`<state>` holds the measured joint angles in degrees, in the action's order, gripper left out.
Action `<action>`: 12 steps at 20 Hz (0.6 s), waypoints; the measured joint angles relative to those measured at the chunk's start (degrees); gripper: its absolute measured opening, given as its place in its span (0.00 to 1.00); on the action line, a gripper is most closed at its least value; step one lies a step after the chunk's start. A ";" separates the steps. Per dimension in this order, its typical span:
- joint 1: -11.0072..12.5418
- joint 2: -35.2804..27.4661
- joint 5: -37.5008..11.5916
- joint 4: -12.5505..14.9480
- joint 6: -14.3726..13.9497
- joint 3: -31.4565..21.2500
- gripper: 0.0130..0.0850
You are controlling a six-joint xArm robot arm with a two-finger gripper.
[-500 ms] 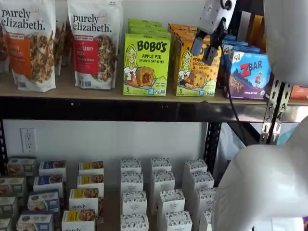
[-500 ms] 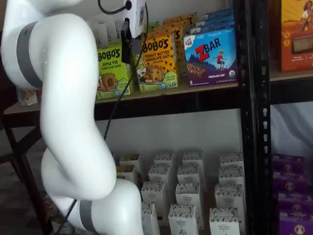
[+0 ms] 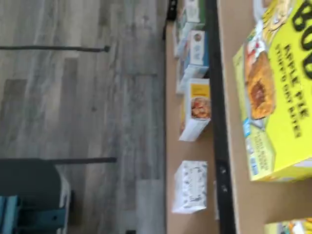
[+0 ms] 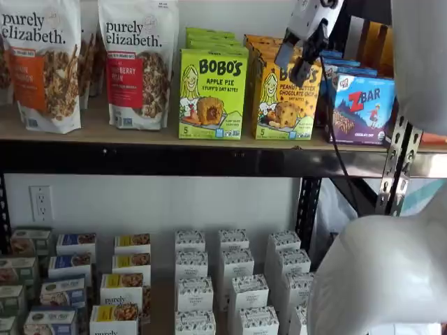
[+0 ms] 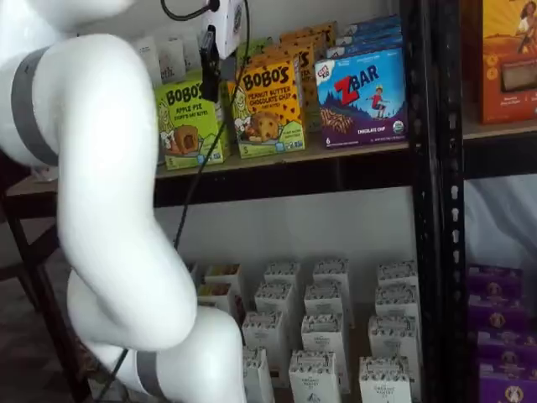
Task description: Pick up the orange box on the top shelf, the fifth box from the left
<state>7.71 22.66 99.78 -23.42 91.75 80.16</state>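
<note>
I saw the orange box (image 4: 285, 100) standing upright on the top shelf (image 4: 160, 159), squeezed between the lime-green box (image 4: 212, 94) and the blue ZBar box (image 4: 360, 108). The gripper (image 4: 295, 61) hung before it, jaws released — a misaligned approach could catch a neighbour and topple it.

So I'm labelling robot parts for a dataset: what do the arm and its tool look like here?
The arm is glossy white with rounded links and grey bands at the joints. The tool has a white body and black fingers, with a black cable hanging beside it.
</note>
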 joint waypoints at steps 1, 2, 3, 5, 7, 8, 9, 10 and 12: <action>0.11 0.44 -1.20 -0.44 0.05 -0.58 1.00; 0.20 0.91 -2.57 -0.87 0.10 -1.17 1.00; 0.25 1.35 -3.89 -1.19 0.15 -1.76 1.00; 0.32 2.36 -7.43 -1.63 0.33 -3.23 1.00; 0.42 2.88 -9.91 -1.44 0.68 -4.14 1.00; 0.64 3.04 -10.94 -1.33 1.02 -4.52 1.00; 1.03 3.19 -11.85 -1.35 1.49 -4.91 1.00; 1.40 3.29 -12.48 -1.52 1.89 -5.21 1.00; 2.43 3.48 -13.70 -2.11 2.91 -5.80 1.00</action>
<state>10.14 26.14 86.08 -25.53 94.66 74.36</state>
